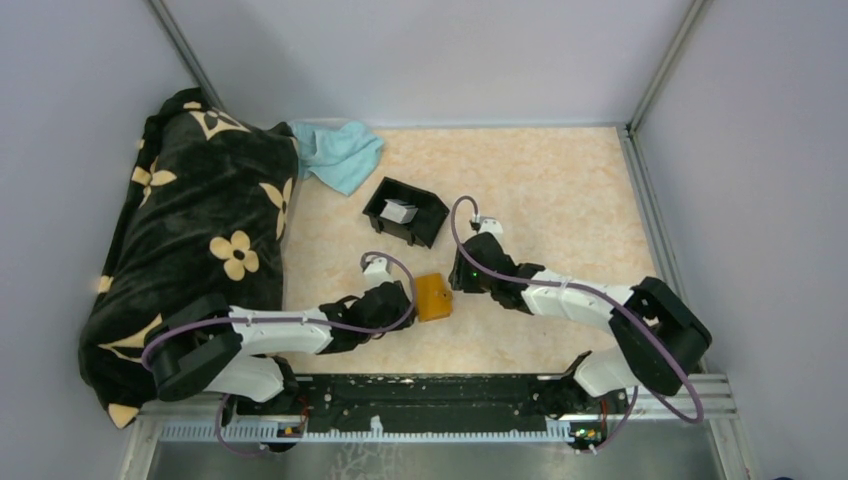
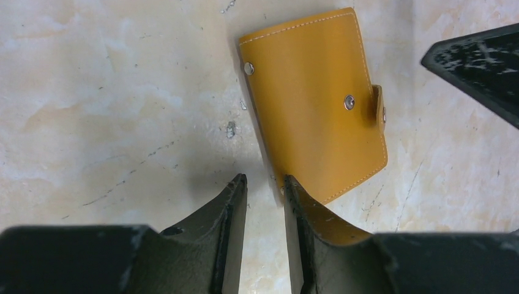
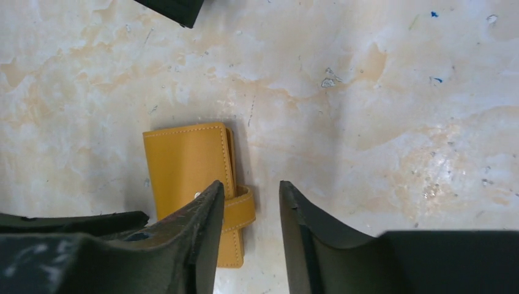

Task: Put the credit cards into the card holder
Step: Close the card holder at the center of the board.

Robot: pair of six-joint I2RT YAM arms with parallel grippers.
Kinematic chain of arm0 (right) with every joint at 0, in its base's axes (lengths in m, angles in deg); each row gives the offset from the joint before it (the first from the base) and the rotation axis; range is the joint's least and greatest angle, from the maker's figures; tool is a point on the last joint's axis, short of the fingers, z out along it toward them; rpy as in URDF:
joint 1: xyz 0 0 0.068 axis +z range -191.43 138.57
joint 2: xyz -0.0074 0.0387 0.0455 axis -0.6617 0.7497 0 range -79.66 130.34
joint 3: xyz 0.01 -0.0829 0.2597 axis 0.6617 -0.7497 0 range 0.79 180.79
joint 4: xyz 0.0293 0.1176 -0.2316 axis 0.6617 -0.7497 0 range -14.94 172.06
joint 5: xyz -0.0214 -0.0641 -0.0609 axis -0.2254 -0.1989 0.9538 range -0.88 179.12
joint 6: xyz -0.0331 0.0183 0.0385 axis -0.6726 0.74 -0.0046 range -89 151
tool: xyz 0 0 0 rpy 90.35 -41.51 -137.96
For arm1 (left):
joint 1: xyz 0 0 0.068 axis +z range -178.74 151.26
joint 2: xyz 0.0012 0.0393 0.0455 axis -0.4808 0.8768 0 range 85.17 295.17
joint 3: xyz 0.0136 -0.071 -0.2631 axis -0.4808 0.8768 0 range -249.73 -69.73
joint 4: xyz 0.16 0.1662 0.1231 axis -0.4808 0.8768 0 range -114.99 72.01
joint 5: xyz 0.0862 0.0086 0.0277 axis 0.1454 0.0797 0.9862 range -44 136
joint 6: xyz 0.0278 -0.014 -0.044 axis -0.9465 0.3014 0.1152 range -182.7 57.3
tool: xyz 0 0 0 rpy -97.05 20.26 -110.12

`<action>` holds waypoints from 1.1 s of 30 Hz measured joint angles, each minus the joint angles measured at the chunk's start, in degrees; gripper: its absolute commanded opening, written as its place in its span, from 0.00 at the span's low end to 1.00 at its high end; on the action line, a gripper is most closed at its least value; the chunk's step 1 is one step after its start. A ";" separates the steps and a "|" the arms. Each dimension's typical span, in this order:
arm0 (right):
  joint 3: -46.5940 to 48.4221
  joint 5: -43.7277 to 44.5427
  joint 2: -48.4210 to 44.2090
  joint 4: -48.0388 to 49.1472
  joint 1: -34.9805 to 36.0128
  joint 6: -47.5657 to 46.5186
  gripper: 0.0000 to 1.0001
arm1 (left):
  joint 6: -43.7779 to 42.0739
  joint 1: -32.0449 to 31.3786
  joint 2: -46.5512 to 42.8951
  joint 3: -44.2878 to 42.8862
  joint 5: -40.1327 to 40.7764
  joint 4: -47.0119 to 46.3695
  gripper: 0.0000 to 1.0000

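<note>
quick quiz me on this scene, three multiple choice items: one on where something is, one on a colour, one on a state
1. Where is the wallet?
A. lifted in the air
B. flat on the table between the left gripper and the right gripper
C. hanging over the table's edge

2. What colour is the cloth?
A. teal
B. red
C. yellow

3. What state is the wallet in?
A. spread open, slots showing
B. standing on its edge
C. folded shut

Answers:
1 B: both wrist views show it lying on the marbled surface just ahead of the fingers, and the top view shows it between the arm tips.
2 A: the top view shows a blue-green crumpled cloth at the far left.
3 C: only the outer orange cover and its tab show, no slots.
</note>
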 measured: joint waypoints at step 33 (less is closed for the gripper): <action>11.87 10.78 5.09 -17.64 11.43 -6.54 0.44 | 1.66 -2.29 0.52 2.32 -0.55 -5.97 0.37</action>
